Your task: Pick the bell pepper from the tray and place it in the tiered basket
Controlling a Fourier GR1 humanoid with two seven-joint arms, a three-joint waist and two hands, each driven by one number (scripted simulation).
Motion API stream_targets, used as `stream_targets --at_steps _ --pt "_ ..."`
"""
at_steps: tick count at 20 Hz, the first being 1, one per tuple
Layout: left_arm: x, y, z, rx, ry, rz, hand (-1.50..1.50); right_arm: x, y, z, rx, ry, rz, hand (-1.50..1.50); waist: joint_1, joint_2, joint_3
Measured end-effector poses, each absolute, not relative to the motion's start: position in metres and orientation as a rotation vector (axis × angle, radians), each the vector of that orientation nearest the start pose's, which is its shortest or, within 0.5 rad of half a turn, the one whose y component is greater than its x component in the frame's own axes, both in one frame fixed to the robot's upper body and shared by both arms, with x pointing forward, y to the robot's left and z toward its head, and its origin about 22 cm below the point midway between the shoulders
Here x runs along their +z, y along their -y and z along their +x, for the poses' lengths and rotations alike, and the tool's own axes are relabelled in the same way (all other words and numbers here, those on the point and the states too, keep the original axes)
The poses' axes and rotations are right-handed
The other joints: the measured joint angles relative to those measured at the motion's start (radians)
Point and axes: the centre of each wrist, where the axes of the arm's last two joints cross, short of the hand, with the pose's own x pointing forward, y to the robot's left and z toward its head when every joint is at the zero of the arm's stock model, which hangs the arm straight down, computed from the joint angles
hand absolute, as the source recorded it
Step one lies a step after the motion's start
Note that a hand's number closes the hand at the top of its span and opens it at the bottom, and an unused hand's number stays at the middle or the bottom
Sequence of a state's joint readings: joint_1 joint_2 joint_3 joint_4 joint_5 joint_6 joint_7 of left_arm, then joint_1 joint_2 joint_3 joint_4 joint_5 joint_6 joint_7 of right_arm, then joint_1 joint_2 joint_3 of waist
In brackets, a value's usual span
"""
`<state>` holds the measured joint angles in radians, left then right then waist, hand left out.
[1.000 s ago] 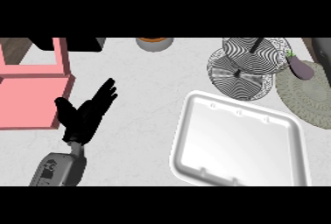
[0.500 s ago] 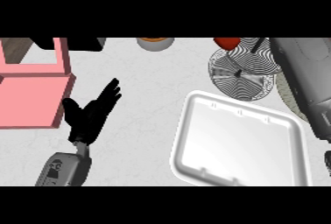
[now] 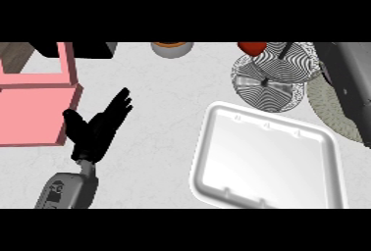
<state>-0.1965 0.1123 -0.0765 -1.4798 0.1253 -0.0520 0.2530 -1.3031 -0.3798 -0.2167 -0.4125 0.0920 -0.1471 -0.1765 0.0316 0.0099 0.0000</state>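
Since a moment ago my right forearm (image 3: 346, 73) drew back right from the wire tiered basket (image 3: 275, 78); its hand is hidden. Red bell pepper (image 3: 251, 48) sits there, white tray (image 3: 264, 157) bare, left hand (image 3: 98, 128) open.

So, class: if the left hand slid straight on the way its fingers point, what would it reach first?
The left hand points up and slightly right across bare counter. The way looks free; the cup at the far edge is roughly in line, though height is unclear.

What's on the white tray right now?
Nothing shows on the white tray. A red thing, likely the bell pepper, sits up by the tiered basket.
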Motion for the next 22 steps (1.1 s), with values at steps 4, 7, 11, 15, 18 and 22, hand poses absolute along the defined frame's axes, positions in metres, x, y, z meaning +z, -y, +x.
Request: stream_targets --at_steps 4,7,11,15,18,22 --pt "0.026 -0.22 0.283 -0.166 1.39 -0.128 0.0 0.234 0.284 0.473 0.029 1.824 -0.394 -1.5 -0.008 -0.002 0.0" --pt "0.028 -0.219 0.282 -0.16 1.392 -0.123 0.0 0.233 0.332 0.461 0.002 1.783 -0.437 -1.5 -0.014 -0.003 0.0" --pt "0.026 -0.22 0.281 -0.154 1.395 -0.115 0.0 0.235 0.399 0.436 0.039 1.765 -0.437 -1.5 -0.022 -0.004 0.001" --pt "0.028 -0.22 0.284 -0.15 1.401 -0.114 0.0 0.233 0.464 0.398 0.121 1.749 -0.421 -1.5 -0.026 -0.002 0.001" --pt "0.027 -0.221 0.284 -0.151 1.396 -0.115 0.0 0.236 0.506 0.366 0.179 1.734 -0.409 -1.5 -0.026 -0.002 0.002" --pt "0.024 -0.227 0.283 -0.154 1.396 -0.121 0.0 0.242 0.553 0.321 0.203 1.731 -0.399 -1.5 -0.017 0.002 0.003"
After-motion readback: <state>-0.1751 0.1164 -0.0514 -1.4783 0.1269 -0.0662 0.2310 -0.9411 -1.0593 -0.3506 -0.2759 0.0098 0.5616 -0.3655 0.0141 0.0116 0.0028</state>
